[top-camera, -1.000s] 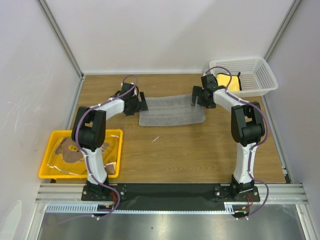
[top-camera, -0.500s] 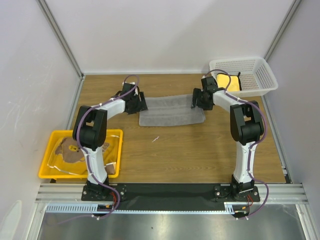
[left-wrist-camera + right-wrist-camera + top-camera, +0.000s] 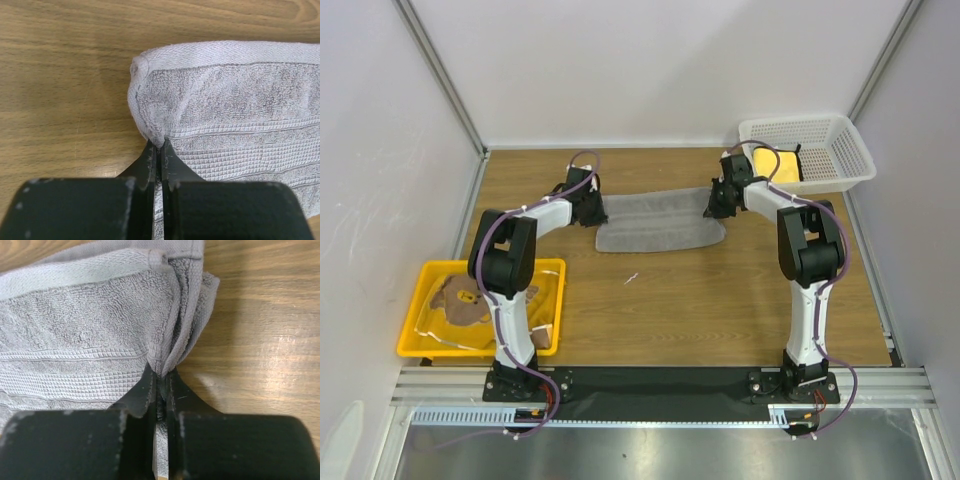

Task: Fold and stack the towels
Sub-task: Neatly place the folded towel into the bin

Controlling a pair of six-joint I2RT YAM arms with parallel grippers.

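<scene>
Right now you're at the grasp that starts carrying the grey towel [image 3: 660, 222] to the white basket. It lies spread on the far middle of the table [image 3: 700, 300], long side running left to right. Your left gripper [image 3: 159, 150] is pinched together on the towel's left end, just below a corner whose hem curls up off the wood. Your right gripper [image 3: 161, 375] is clamped on the right end, with more than one layer of cloth bunched between its tips. Neither wrist view shows any gap between the jaws.

The next move, as I read it, is to lift both ends evenly and carry them over to the white basket. Keep the arms in step so the cloth doesn't skew. Watch the right pinch, because a loose layer could slip out as you rise.

The other two towels wait apart. The bear towel [image 3: 460, 300] is crumpled in the tray [image 3: 480, 350] at the near left, and the yellow towel [image 3: 775, 163] sits in the basket [image 3: 840, 150] at the far right. Nothing is stacked, so most of the job looks to be ahead.

You'll find no writing to read: the bear towel shows only a brown face from above, and the grey towel has no visible label.
</scene>
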